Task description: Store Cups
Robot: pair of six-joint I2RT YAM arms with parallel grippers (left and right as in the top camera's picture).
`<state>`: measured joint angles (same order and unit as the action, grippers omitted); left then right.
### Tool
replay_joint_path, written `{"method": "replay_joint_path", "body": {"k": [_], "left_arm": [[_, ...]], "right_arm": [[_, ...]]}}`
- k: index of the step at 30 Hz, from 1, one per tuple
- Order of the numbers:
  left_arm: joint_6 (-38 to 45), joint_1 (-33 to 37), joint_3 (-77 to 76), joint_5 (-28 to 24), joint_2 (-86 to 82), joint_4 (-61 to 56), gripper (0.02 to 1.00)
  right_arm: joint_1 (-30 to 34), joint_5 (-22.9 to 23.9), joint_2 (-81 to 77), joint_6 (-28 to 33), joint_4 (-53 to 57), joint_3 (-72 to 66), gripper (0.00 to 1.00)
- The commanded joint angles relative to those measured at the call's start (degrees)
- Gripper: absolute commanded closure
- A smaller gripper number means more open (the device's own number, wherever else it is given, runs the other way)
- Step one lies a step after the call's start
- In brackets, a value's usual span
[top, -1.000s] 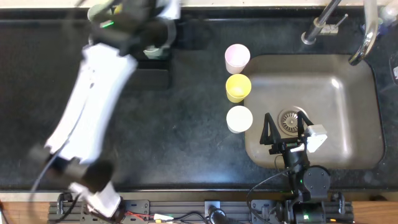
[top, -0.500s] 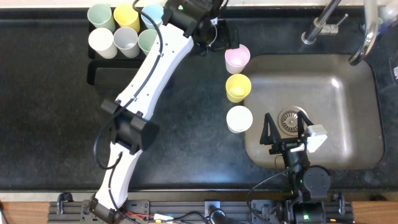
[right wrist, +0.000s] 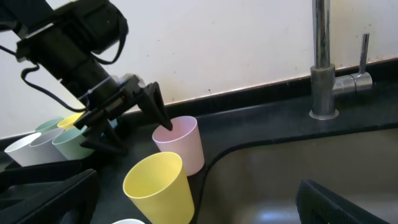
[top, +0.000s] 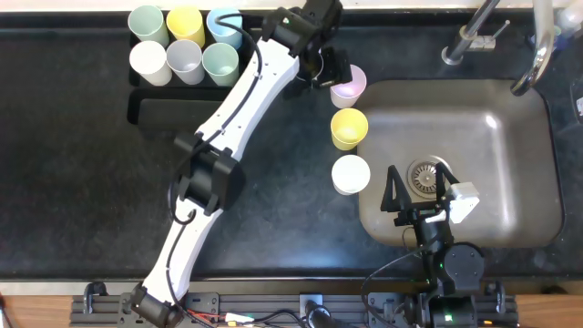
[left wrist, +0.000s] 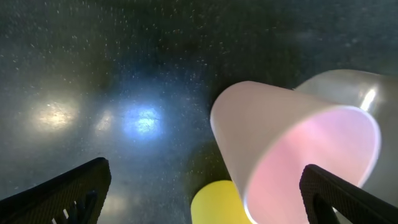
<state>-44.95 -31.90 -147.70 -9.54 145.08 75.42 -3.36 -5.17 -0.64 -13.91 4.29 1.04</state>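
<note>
Pink plastic, pale and translucent: the pink cup (top: 348,85) stands upright, mouth up, on the dark speckled desk (top: 273,200) beside the rim of the sink (top: 510,210). It heads a row with the yellow cup (top: 349,128) and the white cup (top: 351,173). Six stored cups (top: 185,56) sit in a black rack (top: 155,107) at the back left. I see the left arm stretched diagonally across the desk, its end effector (top: 330,69) at the pink cup, spread wide, one finger (right wrist: 155,107) by the rim; I cannot confirm contact. The right end effector (top: 418,189) hangs over the sink, also spread, arm folded near its base.
</note>
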Motion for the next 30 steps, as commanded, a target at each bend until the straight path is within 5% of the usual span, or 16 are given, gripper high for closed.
{"method": "replay_joint_path", "body": {"k": [1, 5, 7, 9, 13, 23, 30], "left_arm": [[-1.88, -0.44, -1.64, 1.09, 1.18, -0.11, 0.018], [-1.90, -0.44, -1.64, 1.88, 1.33, -0.15, 0.023], [-1.99, -0.44, -1.64, 2.38, 1.33, -0.39, 0.132], [-3.13, -0.44, -1.64, 2.99, 1.46, -0.31, 0.566], [-3.58, -0.52, -1.64, 2.97, 2.45, -0.50, 0.982], [-3.54, 0.79, -1.70, 3.54, -2.47, 0.13, 0.982], [-3.56, 3.50, -1.16, 13.49, -21.35, 13.86, 0.982]], "right_arm": [[0.37, -0.35, 0.39, -0.26, -0.37, -0.76, 0.003], [0.37, -0.35, 0.39, -0.26, -0.37, -0.76, 0.003], [0.37, -0.35, 0.39, -0.26, -0.37, -0.76, 0.003], [0.37, -0.35, 0.39, -0.26, -0.37, -0.76, 0.003], [0.37, -0.33, 0.39, -0.26, -0.37, -0.76, 0.003], [0.37, -0.33, 0.39, -0.24, -0.37, -0.76, 0.003], [0.37, -0.35, 0.39, -0.26, -0.37, -0.76, 0.005]]}}
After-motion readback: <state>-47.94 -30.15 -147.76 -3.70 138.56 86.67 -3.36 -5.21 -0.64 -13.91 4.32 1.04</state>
